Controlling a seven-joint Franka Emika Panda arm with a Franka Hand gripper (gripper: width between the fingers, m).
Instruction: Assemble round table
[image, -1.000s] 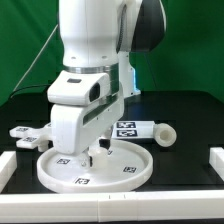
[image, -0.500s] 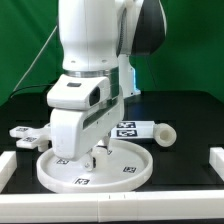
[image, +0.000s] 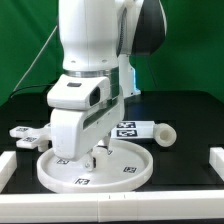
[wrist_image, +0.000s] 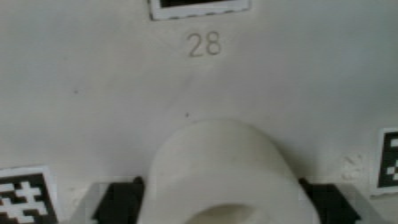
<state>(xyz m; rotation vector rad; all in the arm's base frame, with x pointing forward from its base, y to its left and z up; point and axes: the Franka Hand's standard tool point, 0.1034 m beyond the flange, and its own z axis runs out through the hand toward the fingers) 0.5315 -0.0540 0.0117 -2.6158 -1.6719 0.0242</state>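
The large rimmed round disc (image: 130, 170) lies flat on the black table. In the wrist view its face (wrist_image: 107, 90) shows the number 28 and tags. My gripper (image: 97, 152) is down at the disc's middle. In the wrist view my gripper (wrist_image: 217, 205) has its dark fingers (wrist_image: 121, 200) close against both sides of a short white round stub (wrist_image: 217, 160) at the disc's centre. The thick cylinder post (image: 155, 131) lies on its side behind the disc, at the exterior view's right. The cross-shaped piece (image: 25, 135) lies at the exterior view's left, partly hidden by my hand.
A low white rail (image: 110, 205) runs along the table's front. White blocks stand at the left (image: 6, 165) and right (image: 215, 160) ends. A green curtain hangs behind. The big white arm body hides the table's middle back.
My hand has shifted very slightly over the disc's middle. The disc, the post and the cross-shaped piece have not moved.
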